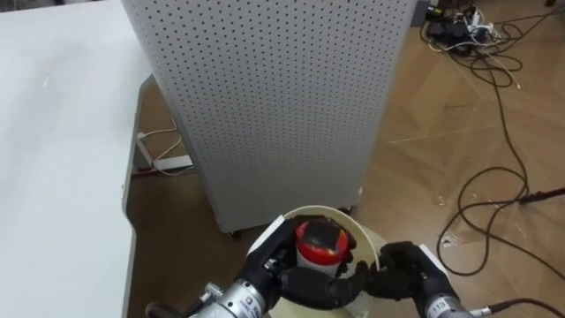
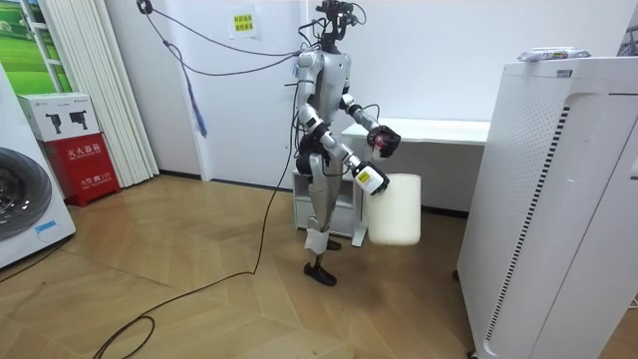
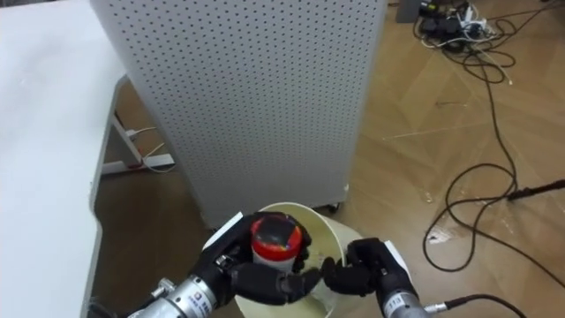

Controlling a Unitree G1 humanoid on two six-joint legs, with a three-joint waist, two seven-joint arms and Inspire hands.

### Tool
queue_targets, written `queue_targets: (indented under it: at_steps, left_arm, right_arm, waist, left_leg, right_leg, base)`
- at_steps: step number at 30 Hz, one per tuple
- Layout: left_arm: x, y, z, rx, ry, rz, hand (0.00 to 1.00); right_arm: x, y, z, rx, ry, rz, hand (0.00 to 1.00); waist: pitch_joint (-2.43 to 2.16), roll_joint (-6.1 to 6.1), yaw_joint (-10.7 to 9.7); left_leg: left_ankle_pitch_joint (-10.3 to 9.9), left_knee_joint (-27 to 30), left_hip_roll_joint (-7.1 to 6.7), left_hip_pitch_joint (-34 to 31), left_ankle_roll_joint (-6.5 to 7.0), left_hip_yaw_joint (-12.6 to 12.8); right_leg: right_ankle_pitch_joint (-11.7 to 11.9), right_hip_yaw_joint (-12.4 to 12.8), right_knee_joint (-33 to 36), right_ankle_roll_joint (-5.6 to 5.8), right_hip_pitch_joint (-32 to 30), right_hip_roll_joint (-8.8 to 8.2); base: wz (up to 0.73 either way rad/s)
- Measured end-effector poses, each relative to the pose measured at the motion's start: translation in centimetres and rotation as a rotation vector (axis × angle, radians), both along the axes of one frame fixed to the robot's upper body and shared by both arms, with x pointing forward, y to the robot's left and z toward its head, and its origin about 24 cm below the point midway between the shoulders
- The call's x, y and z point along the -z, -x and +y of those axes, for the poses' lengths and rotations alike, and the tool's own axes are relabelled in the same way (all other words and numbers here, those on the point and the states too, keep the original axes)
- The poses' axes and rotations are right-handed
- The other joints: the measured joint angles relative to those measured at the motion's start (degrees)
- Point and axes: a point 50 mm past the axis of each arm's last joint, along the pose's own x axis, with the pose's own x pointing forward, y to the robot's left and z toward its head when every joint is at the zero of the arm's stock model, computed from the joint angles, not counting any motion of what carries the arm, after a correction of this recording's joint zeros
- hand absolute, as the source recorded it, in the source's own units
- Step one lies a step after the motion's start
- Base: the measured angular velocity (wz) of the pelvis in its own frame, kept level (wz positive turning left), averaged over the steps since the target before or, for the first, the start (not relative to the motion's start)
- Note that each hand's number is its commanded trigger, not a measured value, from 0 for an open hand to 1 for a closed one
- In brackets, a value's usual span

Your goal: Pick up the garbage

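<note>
A small container with a red lid [image 1: 320, 243] is held just above the mouth of a cream bin [image 1: 360, 231]. My left hand [image 1: 305, 284] comes in from the lower left with its dark fingers curled round the container. My right hand [image 1: 404, 265] grips the bin's rim on the right side. In the room view I stand to the left of the white table and the tall white unit. There the red-lidded container [image 2: 380, 142] is at chest height and the cream bin [image 2: 395, 209] hangs below it.
A tall white perforated unit [image 1: 274, 97] on castors stands right in front of the bin. A white table [image 1: 62, 132] fills the left side, with its foot and a cable on the floor beneath. Black cables [image 1: 494, 177] trail over the wooden floor at right.
</note>
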Motion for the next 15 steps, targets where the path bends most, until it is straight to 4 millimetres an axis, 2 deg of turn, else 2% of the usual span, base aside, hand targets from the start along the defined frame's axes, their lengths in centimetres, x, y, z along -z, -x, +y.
queue_targets:
  at_steps: [2, 4, 8, 10, 15]
  left_arm:
    - [0.0, 0.1, -0.2, 0.018, 0.005, 0.002, 0.00]
    - [0.0, 0.1, -0.3, 0.021, 0.013, 0.005, 0.00]
    - [0.1, 0.3, -0.5, 0.029, 0.011, 0.011, 0.00]
    - [0.2, 0.3, -0.3, 0.028, 0.005, 0.013, 0.00]
    - [0.2, 0.3, -0.3, 0.028, 0.002, 0.013, 0.00]
  right_arm:
    - [0.0, 0.0, 0.0, 0.000, -0.006, 0.002, 1.00]
    - [0.1, 0.1, 0.1, -0.002, -0.014, 0.005, 1.00]
    - [0.7, 0.4, 0.1, -0.019, -0.007, 0.039, 1.00]
    - [1.1, 0.8, 0.3, -0.030, -0.001, 0.058, 1.00]
    - [1.0, 0.7, 0.0, -0.010, 0.005, 0.052, 1.00]
  waist:
    - [-0.08, -0.08, -0.14]
    - [-0.37, -0.26, -0.16]
    - [-0.40, -0.27, -0.11]
    - [-0.40, -0.27, -0.06]
    - [-0.48, -0.25, -0.12]
  left_leg:
    - [-0.01, 0.92, -0.25, -0.17, 0.07, 0.01]
    - [0.08, 1.65, -0.33, -0.63, 0.26, 0.01]
    - [0.30, 1.65, -0.23, -0.75, 0.60, 0.01]
    - [0.33, 1.66, -0.08, -0.60, 0.62, 0.98]
    - [0.35, 1.96, -0.07, -0.63, 0.65, 1.29]
  right_leg:
    - [-0.06, -0.09, 0.18, 0.22, 0.39, -0.41]
    - [-0.13, -0.49, 0.27, 0.40, 0.42, -0.67]
    - [0.16, -1.10, 0.57, 0.15, 0.57, -0.73]
    - [0.11, -1.06, 1.15, 0.06, 0.48, -0.86]
    - [0.10, -0.99, 1.14, 0.06, 0.53, -0.88]
  base:
    - [0.13]
    - [0.11]
    - [0.09]
    - [0.00]
    - [0.00]
